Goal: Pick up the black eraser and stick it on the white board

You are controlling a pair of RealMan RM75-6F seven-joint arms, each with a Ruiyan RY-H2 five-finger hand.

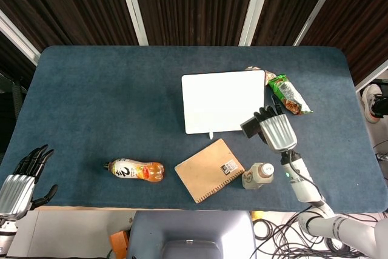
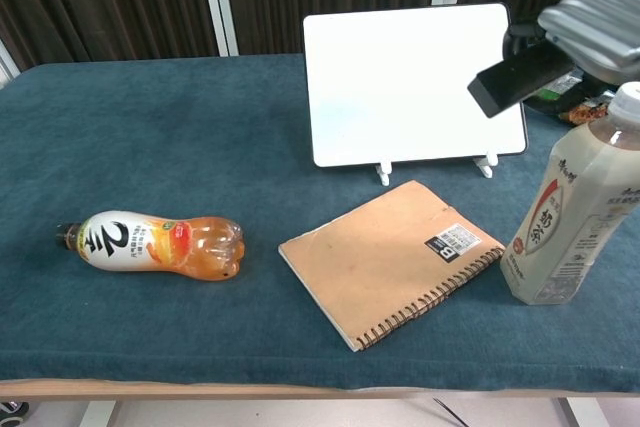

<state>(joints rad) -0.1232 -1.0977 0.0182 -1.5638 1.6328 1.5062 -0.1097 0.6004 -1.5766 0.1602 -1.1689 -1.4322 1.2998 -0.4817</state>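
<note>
Before the white board (image 2: 410, 82), right hand (image 2: 600, 27) holds black eraser (image 2: 512, 79) aslant.

**A robot test lab**

A blue felt-covered tabletop (image 1: 121, 89) stands before dark slatted wall panels (image 1: 188, 4). Loose cables (image 1: 273, 232) trail on the floor beside it (right of the robot's base), and staged props like a notebook (image 1: 210, 170) lie about.

Light: you get bright, even overhead light in both views.
Glare: your white board (image 1: 224, 101) reads almost blank white.
Shadows: soft and short under the orange bottle (image 2: 155, 243).
Focus: both views look sharp to you.
Background: dark beyond the table (image 1: 121, 95).
</note>
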